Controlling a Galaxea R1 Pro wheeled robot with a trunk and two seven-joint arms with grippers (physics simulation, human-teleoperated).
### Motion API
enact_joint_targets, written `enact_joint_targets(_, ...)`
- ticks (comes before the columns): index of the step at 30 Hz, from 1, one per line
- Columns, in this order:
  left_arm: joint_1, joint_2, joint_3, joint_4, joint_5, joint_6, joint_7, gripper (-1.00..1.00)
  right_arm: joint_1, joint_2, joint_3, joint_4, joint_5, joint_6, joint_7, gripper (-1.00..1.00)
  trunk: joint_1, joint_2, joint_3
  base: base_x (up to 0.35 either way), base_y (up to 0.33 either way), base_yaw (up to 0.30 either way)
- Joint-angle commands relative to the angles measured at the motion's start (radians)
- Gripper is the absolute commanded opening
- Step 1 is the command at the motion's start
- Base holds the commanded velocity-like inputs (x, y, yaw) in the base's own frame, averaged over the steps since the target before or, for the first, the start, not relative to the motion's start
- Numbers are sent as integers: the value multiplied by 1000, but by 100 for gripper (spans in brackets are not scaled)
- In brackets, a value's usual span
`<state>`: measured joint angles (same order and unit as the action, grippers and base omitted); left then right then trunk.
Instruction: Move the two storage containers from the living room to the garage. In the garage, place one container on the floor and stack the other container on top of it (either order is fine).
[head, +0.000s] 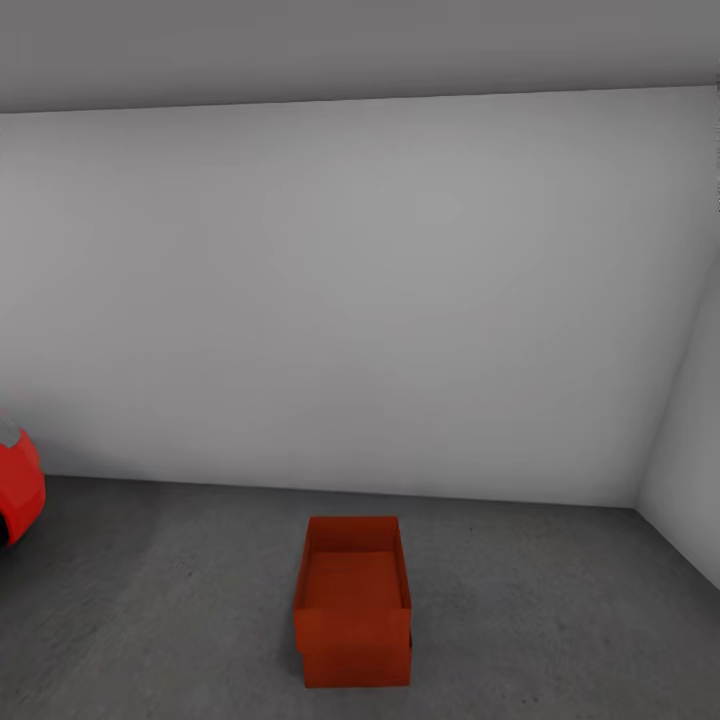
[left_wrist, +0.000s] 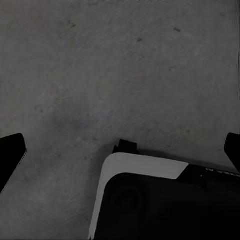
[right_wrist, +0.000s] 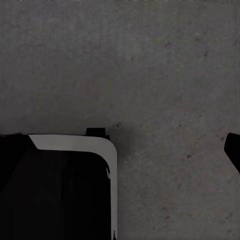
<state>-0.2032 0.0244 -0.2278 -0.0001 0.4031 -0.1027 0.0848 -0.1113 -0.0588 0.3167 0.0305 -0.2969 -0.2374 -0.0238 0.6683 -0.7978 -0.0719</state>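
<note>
In the head view, the two storage containers (head: 352, 600) stand stacked on the dark concrete floor (head: 180, 600) of the garage, one sitting on the other (the upper one slightly offset), near the pale grey wall (head: 360, 300). A red car (head: 18, 490) pokes in at the left edge, well apart from them. In the left wrist view, the left tool (left_wrist: 120, 152) hangs over bare floor, its fingers (left_wrist: 11, 152) spread wide and holding nothing. The right tool (right_wrist: 120, 147) likewise stands spread apart over the concrete, above the robot's dark base (right_wrist: 55, 190).
</note>
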Motion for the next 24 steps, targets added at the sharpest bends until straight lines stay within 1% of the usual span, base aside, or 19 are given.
enact_joint_targets(1, 1, -1, -8, 0, 6, -3, 3, 100, -1, 0, 8, 3, -8, -6, -1, 100, 0, -1, 0, 0, 0, 0)
enact_joint_targets(10, 8, 4, -8, -2, 3, -9, 4, 100, -1, 0, 8, 3, -7, -6, -1, 100, 0, -1, 11, 0, 0, 0)
enact_joint_targets(24, 8, 8, -12, -6, 0, -10, 4, 100, -2, -4, 14, 2, 5, -5, -2, 100, 0, -1, 12, 0, 0, 0)
